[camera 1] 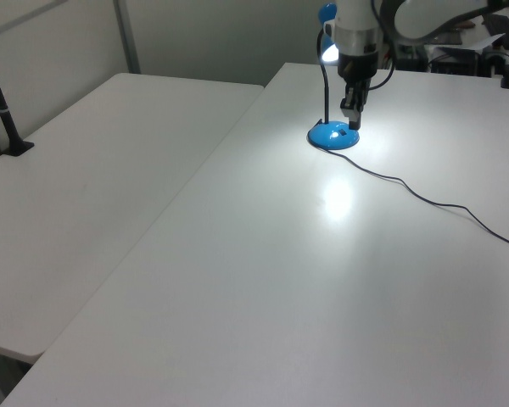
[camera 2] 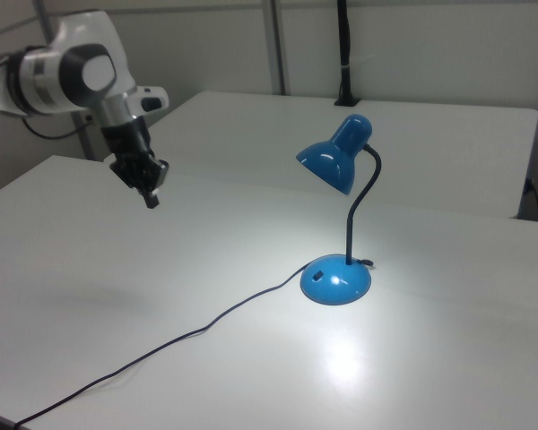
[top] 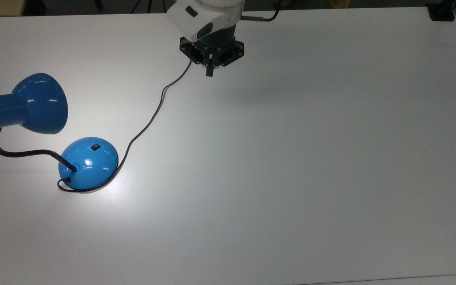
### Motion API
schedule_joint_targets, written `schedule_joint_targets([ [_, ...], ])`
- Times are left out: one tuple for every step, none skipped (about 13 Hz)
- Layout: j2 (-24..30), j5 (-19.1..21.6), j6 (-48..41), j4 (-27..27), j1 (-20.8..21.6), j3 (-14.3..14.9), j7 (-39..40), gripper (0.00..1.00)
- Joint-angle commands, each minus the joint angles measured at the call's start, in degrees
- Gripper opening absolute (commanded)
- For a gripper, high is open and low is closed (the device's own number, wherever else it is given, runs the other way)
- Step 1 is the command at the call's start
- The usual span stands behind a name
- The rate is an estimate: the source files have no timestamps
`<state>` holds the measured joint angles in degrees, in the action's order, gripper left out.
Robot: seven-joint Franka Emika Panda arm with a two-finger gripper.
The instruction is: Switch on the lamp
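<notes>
Lamp (top: 34, 130) stands near the table's (top: 291, 178) left edge in the top view, blue base (top: 88, 162) flat on the surface, shade (camera 2: 332, 164) arched over on the black neck (camera 2: 359, 210), bulb lit with a bright patch on the table beside the base. Small black switch (top: 94, 148) sits on top of the base. Cord (top: 152, 114) runs from the base toward the table's far edge in the top view. Gripper (top: 210, 73) hangs in the air near that far edge, well apart from the lamp, fingers clenched together, grasping nothing.
</notes>
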<state>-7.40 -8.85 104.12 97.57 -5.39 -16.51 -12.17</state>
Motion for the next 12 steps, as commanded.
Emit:
schedule_joint_targets([
  [5.0,2.3,-4.8,0.3,1.3,1.6,3.3,0.00],
  [5.7,2.3,-6.0,0.2,1.5,1.7,3.5,0.00],
  [6.6,2.3,-7.7,-0.3,3.2,3.6,4.3,0.00],
  [6.9,2.3,-8.9,-1.3,5.6,6.5,4.8,0.00],
  [6.9,2.3,-10.5,-2.1,8.5,9.4,5.1,0.01],
  [7.2,2.3,-12.1,-3.1,12.0,13.4,6.6,0.02],
  [7.3,2.4,-13.1,-3.3,13.8,15.2,8.0,0.02],
  [7.3,2.4,-13.8,-3.4,14.8,16.2,9.0,0.03],
  [7.3,2.4,-13.9,-3.4,15.0,16.4,9.0,0.05],
  [7.3,2.4,-13.8,-3.4,14.8,16.4,9.0,0.15],
  [7.3,2.4,-13.8,-3.4,14.6,16.4,9.0,0.30],
  [7.3,2.4,-13.9,-3.4,14.5,16.4,9.0,0.52],
])
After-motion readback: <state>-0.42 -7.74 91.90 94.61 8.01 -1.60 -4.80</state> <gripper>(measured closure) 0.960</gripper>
